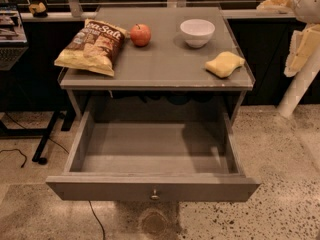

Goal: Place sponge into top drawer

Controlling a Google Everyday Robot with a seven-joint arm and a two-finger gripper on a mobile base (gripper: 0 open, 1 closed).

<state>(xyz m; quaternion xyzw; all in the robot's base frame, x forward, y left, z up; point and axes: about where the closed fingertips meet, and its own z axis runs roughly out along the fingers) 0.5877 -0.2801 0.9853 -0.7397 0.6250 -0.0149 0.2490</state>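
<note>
The pale yellow sponge (pixel 225 64) lies on the right side of the grey cabinet top (pixel 165 59), near its front right corner. The top drawer (pixel 150 188) is pulled fully open below, with nothing in it; its small round knob (pixel 155 194) sits at the centre of the front panel. My gripper (pixel 276 1) is at the top right of the camera view, above and beyond the sponge, off the cabinet's right edge and holding nothing that I can see. A pale post (pixel 301 46) runs down the right edge.
A chip bag (pixel 92 46) lies at the left of the cabinet top, a red apple (pixel 140 35) beside it, and a white bowl (pixel 197 32) behind the sponge. A dark desk leg and cables (pixel 45 139) are on the floor at left.
</note>
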